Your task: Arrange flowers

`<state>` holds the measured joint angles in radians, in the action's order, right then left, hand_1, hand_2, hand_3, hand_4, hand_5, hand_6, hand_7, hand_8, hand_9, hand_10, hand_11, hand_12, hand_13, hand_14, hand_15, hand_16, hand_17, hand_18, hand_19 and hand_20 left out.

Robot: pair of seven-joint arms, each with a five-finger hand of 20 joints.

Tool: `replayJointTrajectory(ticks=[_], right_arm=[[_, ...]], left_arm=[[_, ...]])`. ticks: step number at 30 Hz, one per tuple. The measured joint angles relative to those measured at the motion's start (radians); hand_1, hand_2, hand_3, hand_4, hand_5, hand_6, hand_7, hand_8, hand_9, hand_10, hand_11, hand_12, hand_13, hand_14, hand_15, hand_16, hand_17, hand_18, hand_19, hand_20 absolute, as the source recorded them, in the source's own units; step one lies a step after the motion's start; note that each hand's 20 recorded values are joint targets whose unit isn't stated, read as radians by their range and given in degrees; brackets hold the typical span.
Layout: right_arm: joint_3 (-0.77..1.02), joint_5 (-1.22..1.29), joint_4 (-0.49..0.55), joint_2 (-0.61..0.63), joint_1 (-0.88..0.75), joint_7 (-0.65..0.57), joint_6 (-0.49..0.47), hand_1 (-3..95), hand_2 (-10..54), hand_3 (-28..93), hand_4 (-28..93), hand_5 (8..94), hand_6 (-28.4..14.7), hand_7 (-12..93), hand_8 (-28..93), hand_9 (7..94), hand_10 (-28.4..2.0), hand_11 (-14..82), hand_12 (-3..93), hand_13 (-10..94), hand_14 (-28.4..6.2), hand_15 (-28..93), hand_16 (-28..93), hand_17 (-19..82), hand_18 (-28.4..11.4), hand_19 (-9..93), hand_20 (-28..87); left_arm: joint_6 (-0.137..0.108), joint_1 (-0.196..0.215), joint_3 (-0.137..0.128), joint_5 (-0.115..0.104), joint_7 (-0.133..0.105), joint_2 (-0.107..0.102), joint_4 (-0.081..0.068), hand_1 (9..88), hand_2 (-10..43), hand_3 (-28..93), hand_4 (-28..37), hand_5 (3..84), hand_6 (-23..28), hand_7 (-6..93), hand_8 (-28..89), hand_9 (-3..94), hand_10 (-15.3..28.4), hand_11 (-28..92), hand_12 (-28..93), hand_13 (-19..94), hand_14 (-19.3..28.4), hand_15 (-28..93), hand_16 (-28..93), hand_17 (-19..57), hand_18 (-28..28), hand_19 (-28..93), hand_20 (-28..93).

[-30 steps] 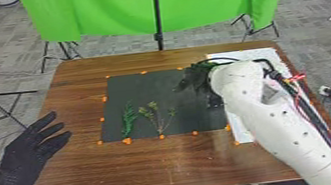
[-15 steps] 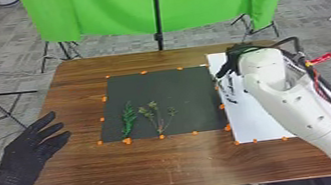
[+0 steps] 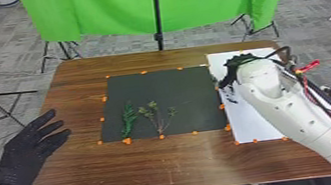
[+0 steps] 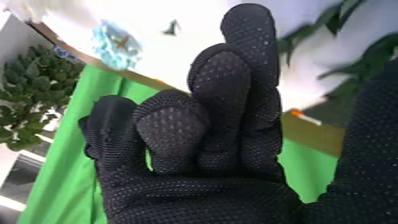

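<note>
"Where are the stems, from where you're standing?"

"Head view: a feathery green sprig (image 3: 129, 118) and a thin, branching sprig (image 3: 158, 121) lie side by side on the dark mat (image 3: 165, 83), toward the robot."

"And its hands?"

"Left hand (image 3: 31, 152) is open, fingers loosely spread, over the table's (image 3: 153, 170) left side. Right hand (image 3: 238, 69) is over the white sheet (image 3: 268, 119), near the mat's far right corner. Some dark leafy bits (image 3: 230, 94) show on the sheet, just beside it."

"What about the right wrist view?"

"That hand looks nearly closed, fingers curled together, thumb apart. There are long green leaves (image 4: 366, 61) beyond the gap; I can't tell if it touches them. I see a pale blue flower (image 4: 117, 46) farther off, and green cloth (image 4: 67, 145)."
</note>
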<state>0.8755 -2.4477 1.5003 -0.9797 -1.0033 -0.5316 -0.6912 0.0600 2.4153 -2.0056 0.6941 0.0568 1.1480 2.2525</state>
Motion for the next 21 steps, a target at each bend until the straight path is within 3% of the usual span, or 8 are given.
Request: replayJointTrajectory(ticks=[7, 13, 17, 21], right_arm=[[0.004, -0.002, -0.025, -0.004, 0.000, 0.011, 0.005, 37.3, -6.6, 38, -28, 80.4, 0.1, 45, -19, 87.1, -9.3, 51.5, 33.3, 80, -8.9, 75, 30, 48, -21.3, 93, 58], [0.009, -0.008, -0.023, -0.011, -0.005, 0.021, 0.013, 48.3, -6.1, 36, -28, 82.1, 1.0, 46, -20, 89.0, -8.7, 51.0, 32.5, 81, -8.2, 74, 29, 49, -20.8, 93, 58], [0.022, 0.000, -0.017, -0.018, -0.015, 0.024, 0.020, 49.2, -8.4, 57, -28, 84.7, 2.0, 44, -19, 91.3, -8.1, 49.6, 32.0, 83, -7.3, 73, 30, 50, -20.2, 93, 57], [0.055, 0.056, -0.014, -0.035, -0.035, 0.051, 0.031, 47.6, -8.7, 69, -28, 87.8, 1.0, 39, -3, 93.6, -8.3, 48.0, 31.2, 85, -7.0, 72, 30, 50, -19.7, 93, 57]], left_arm=[[0.003, -0.003, 0.000, 0.000, 0.004, -0.002, -0.003, 25.8, -0.8, 71, -26.4, 34.0, 1.9, 24.8, -12, 30.3, 13.1, 31, 14, 28, 15.9, 47, -2, -7.1, 23.6, 54, 10], [0.008, -0.011, 0.000, 0.000, 0.010, -0.003, -0.007, 25.7, -0.9, 71, -26.4, 34.0, 1.9, 24.8, -12, 30.3, 13.1, 31, 14, 28, 15.9, 47, -2, -7.1, 23.6, 54, 10], [0.011, -0.015, 0.000, 0.000, 0.014, -0.003, -0.008, 25.7, -0.9, 71, -26.5, 34.1, 1.9, 24.7, -12, 30.3, 13.2, 31, 14, 28, 15.9, 47, -2, -7.0, 23.5, 54, 10], [0.012, -0.016, 0.000, 0.000, 0.015, -0.003, -0.009, 25.7, -0.9, 71, -26.5, 34.0, 1.8, 24.9, -12, 30.3, 13.1, 30, 14, 28, 15.9, 47, -2, -7.1, 23.5, 54, 10]])
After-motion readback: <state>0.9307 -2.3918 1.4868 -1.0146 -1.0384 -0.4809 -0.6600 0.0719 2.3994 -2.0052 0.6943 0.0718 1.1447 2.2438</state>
